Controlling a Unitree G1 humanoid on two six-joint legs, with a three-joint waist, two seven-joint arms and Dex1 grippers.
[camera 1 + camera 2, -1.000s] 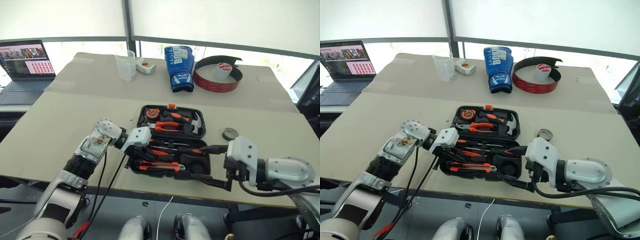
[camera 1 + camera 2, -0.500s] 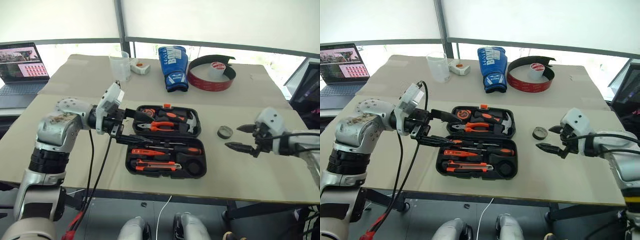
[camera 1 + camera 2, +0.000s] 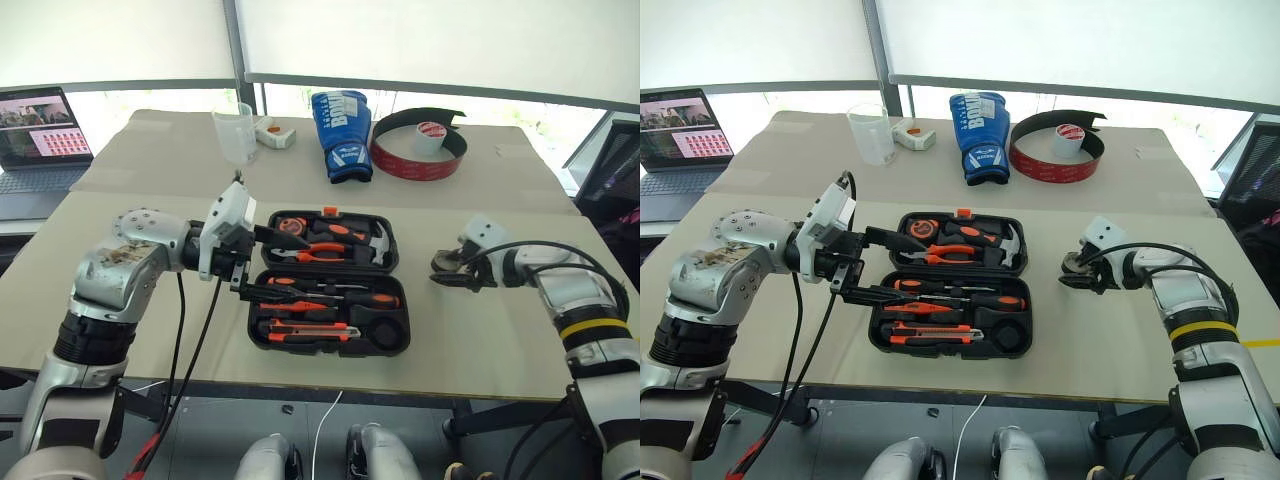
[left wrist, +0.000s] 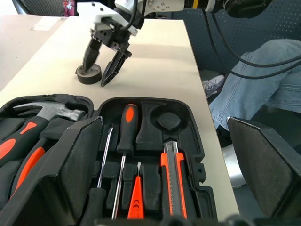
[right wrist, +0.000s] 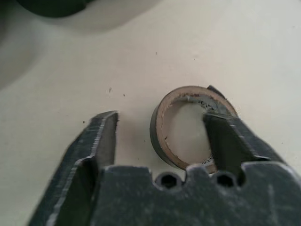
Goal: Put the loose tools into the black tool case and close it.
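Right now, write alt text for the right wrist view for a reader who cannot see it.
Two black gripper fingers straddle the wall of a small dark tape roll lying flat on a beige table, one finger inside its cardboard-lined hole, the other outside. The jaws are apart, not yet closed on the roll.

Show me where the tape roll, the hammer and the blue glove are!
tape roll (image 5: 164, 123), right wrist view, its dark outer wall.
hammer (image 4: 49, 112), left wrist view, its metal head.
blue glove (image 3: 338, 130), left eye view, its middle.
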